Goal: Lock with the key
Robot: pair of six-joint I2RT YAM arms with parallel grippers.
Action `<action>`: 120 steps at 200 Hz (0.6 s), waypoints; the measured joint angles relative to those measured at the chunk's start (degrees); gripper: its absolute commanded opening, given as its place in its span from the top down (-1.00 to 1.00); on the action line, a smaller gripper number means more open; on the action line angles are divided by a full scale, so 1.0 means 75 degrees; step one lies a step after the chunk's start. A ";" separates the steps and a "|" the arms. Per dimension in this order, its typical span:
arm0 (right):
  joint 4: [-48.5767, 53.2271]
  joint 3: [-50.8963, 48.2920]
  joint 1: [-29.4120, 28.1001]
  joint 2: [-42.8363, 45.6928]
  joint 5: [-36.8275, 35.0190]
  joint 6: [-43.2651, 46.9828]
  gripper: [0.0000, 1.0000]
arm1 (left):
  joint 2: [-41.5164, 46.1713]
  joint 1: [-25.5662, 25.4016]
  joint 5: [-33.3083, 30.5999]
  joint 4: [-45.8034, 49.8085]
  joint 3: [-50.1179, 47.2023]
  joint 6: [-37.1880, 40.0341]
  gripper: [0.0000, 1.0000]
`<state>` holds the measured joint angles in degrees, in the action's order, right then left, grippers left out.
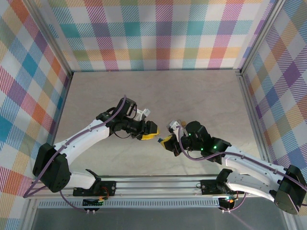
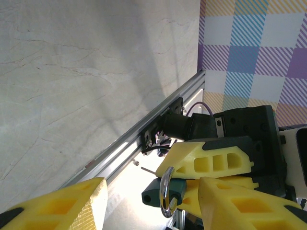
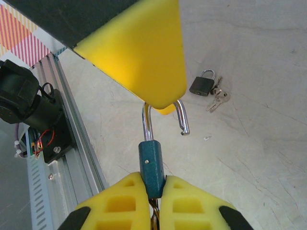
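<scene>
Right hand (image 3: 152, 184) clenches a small teal metal padlock (image 3: 151, 165), silver shackle (image 3: 182, 117) open. Left hand (image 2: 153, 186) hangs released beside the padlock. Beneath it lies a pale marbled desk (image 3: 259, 158); pastel checked walls (image 1: 158, 33) stand beyond.

Lab cell: plaid walls (image 1: 163, 33), aluminium rail (image 1: 153, 184)

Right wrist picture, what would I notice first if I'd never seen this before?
The blue-green padlock pinched in the right hand at the bottom, its silver hoop swung open. Just above it hangs a big yellow finger of the left hand. Farther off, on the table, lies a dark padlock with keys beside it.
</scene>
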<state>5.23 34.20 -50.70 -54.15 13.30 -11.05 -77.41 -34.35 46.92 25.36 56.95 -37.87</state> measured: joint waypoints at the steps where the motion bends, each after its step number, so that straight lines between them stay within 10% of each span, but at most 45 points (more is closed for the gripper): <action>1: 0.0000 0.0000 -0.0003 0.0000 0.0003 0.0000 1.00 | 0.0000 0.0000 0.0000 0.0003 0.0000 0.0000 -0.03; 120: -0.0047 0.0000 -0.0003 0.0259 0.0087 0.0143 1.00 | -0.0015 0.0000 0.0221 -0.0003 -0.0035 0.0035 0.32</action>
<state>4.89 34.20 -50.72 -52.21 13.96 -9.98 -77.52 -34.35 48.58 25.34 56.69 -37.60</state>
